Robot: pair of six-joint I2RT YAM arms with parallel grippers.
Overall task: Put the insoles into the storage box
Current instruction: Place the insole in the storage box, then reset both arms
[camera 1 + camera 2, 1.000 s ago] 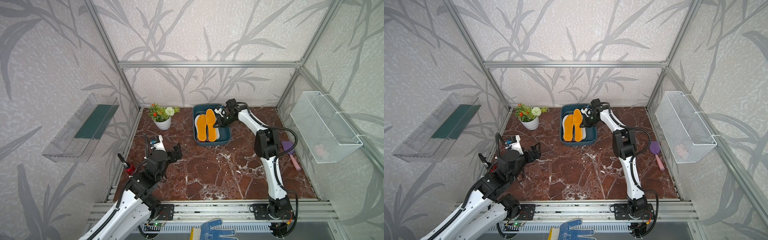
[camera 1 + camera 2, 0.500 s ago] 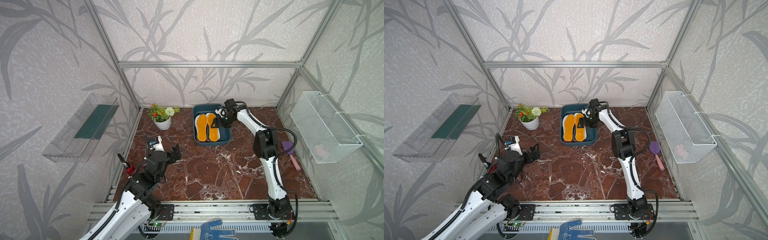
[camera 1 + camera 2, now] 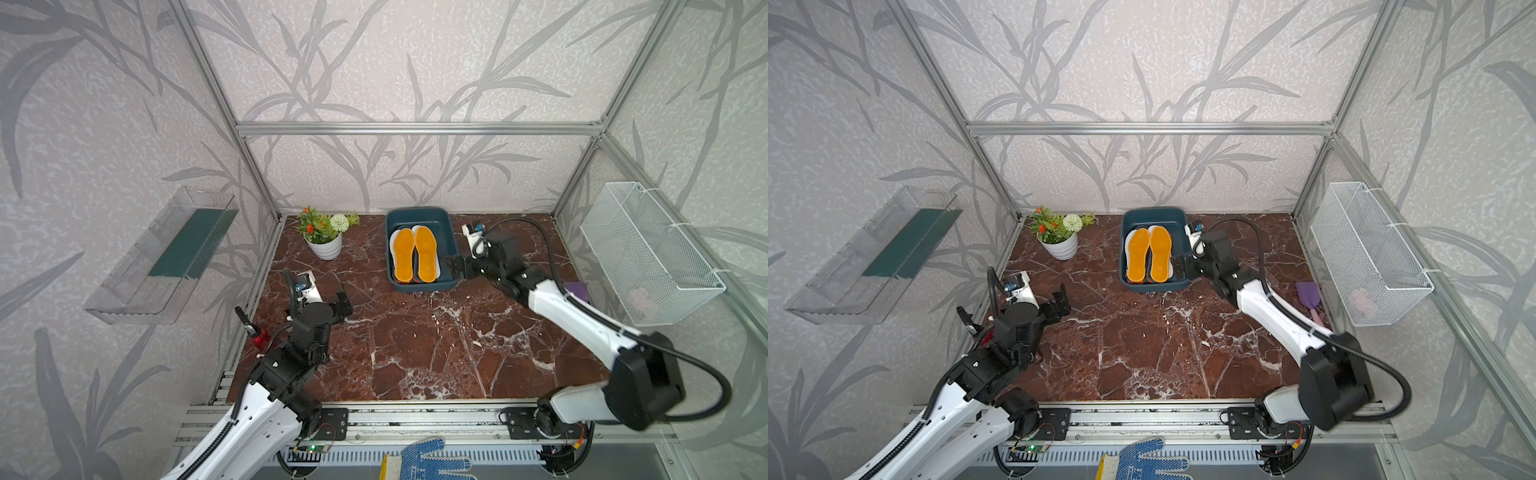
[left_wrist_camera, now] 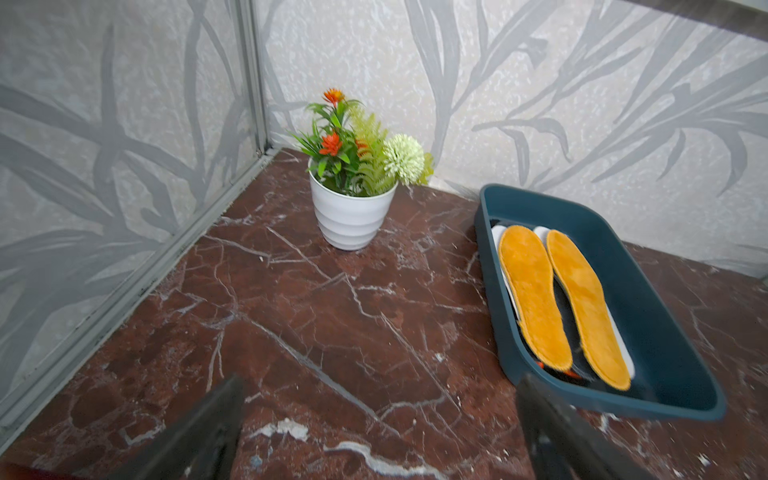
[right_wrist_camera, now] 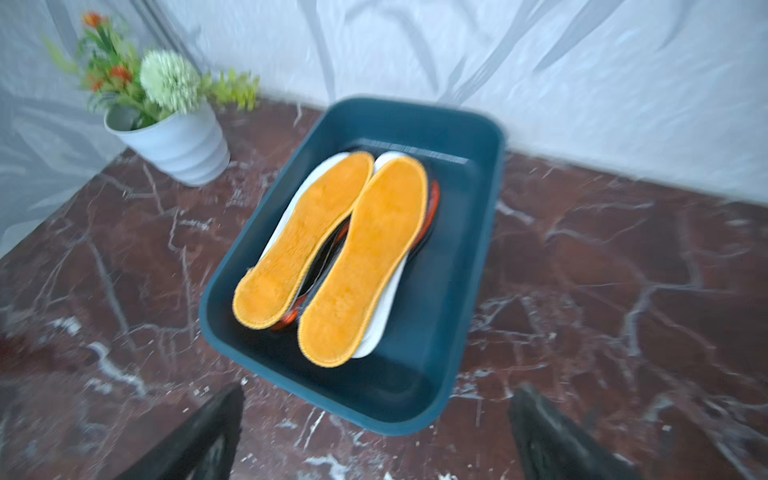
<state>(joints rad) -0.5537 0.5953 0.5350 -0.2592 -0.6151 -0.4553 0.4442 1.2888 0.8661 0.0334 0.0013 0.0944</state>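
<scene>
Paired fuzzy mustard insoles [image 5: 365, 257] in teal box [image 5: 469, 232]

Bare marble runs across the middle and front of the table [image 3: 415, 353], so there's plenty of room to pass. The storage box [image 3: 448, 249] stands against the back edge, its top unobstructed above the insoles [image 3: 426, 253]. The right gripper [image 3: 456, 267] crowds its front right corner, jaws spread. The flower pot [image 3: 328, 248] blocks the back left corner. The left gripper [image 3: 340, 305], jaws wide, sits near the left edge. A purple scoop [image 3: 1307, 289] lies by the right edge.
</scene>
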